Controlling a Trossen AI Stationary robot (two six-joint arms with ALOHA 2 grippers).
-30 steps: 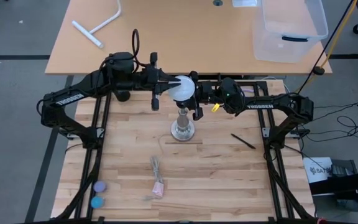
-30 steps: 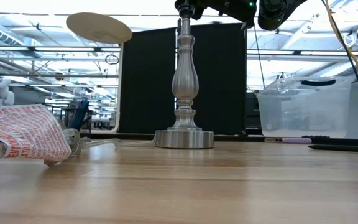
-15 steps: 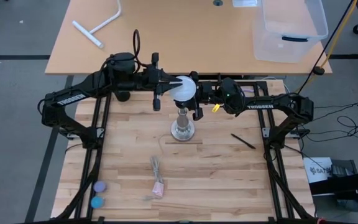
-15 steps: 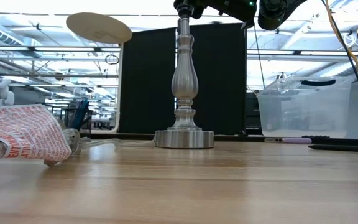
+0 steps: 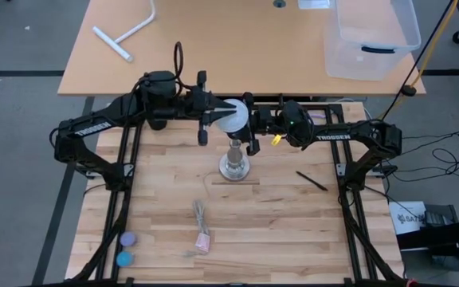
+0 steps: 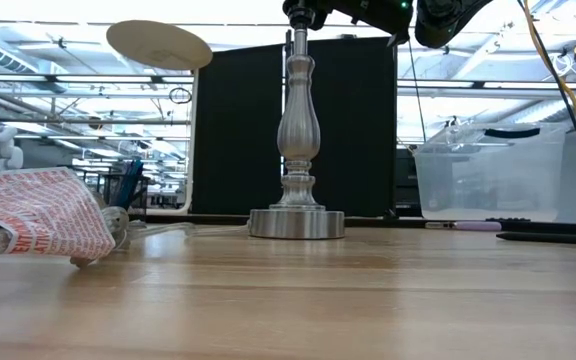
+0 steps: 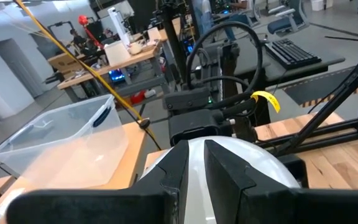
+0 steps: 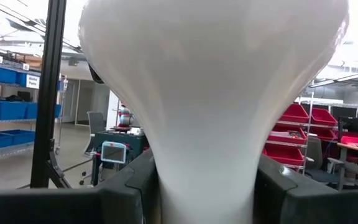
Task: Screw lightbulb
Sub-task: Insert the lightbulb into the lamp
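Observation:
The lightbulb [image 5: 232, 117] shows as a white globe in the high view, above and just to the far side of the metal post [image 5: 235, 157], which stands on its round base at the table's middle. My right gripper [image 8: 204, 186] reaches in from the table's right and is shut on the bulb below the globe. My left gripper [image 7: 199, 171] comes level from the table's left, its fingers nearly together at the globe's left side [image 5: 221, 115]. The bulb's screw base and the post's top are hidden under the globe. My right gripper pinches the bulb's tapering neck [image 8: 204, 149] between its two fingers [image 8: 129, 186], one on each side. The fingers come from the table's right, slanting a little upward. The bulb stands upright in the hold, globe up, clear of the table. My left gripper lies at the globe's top left [image 7: 197, 149]; whether its fingertips touch it I cannot tell.
A black pen [image 5: 311, 181] lies to the right of the post, and a cord with a pink piece [image 5: 202, 231] lies near the front. Two small round discs [image 5: 126, 247] sit at the front left. A clear bin [image 5: 373, 36] and a white T-pipe [image 5: 126, 36] are on the far table.

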